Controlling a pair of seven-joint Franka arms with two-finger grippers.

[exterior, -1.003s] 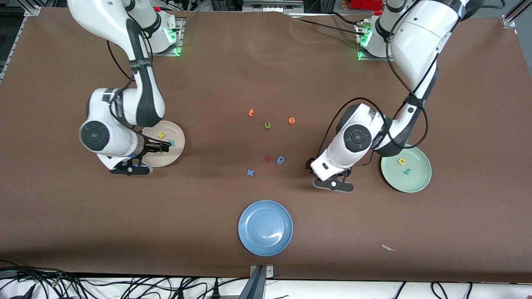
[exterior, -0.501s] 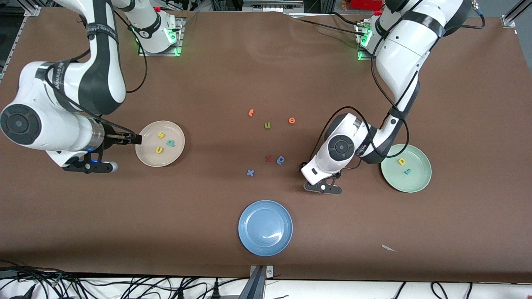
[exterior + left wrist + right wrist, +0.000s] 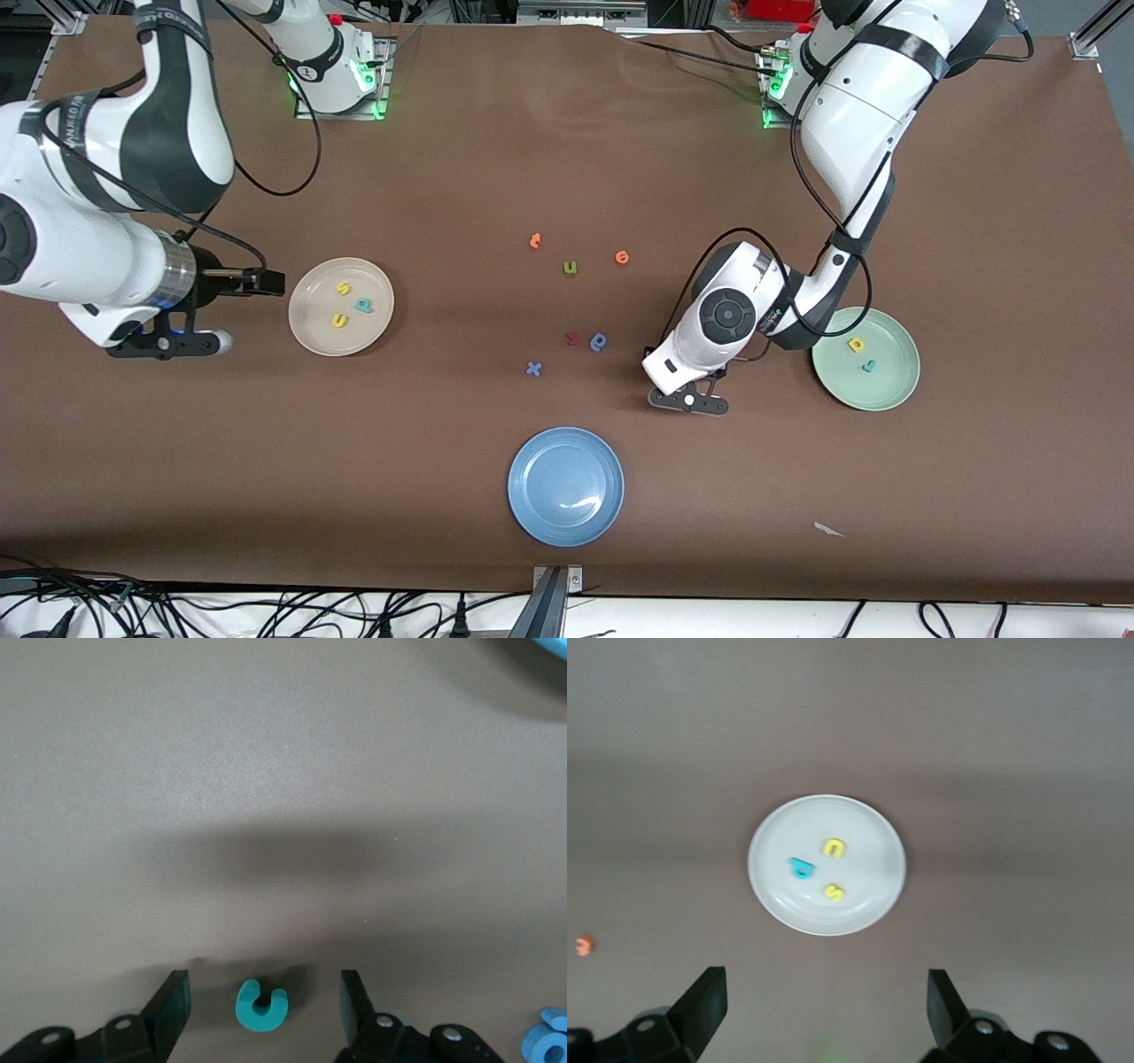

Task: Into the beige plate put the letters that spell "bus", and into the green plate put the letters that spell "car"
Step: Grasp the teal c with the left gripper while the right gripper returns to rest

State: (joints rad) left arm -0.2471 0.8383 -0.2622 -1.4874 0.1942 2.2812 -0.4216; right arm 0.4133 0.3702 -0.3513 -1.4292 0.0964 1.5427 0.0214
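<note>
Left wrist view: the left gripper [image 3: 263, 1005] is low over the brown table [image 3: 266, 771], its fingers [image 3: 173, 1001] part-way apart on either side of the teal "c" [image 3: 261, 1005], not touching it as far as I can see.
Right gripper [image 3: 824, 1010]: spread wide and empty, hanging beside the beige plate [image 3: 312, 335] toward the right arm's end of the table; that arm is moving away.
Beige plate: teal "b" [image 3: 801, 868], yellow "u" [image 3: 834, 849] and yellow "s" [image 3: 834, 893] all lie in it, so "bus" looks done.
Green plate [image 3: 895, 390]: holds the yellow "a" [image 3: 856, 345] and teal "r" [image 3: 869, 364].
Step in hand: picking up the "c", the last letter of "car".
Next move: pinch the fingers onto the "c", lift, and carry it over the green plate just beside this arm.
</note>
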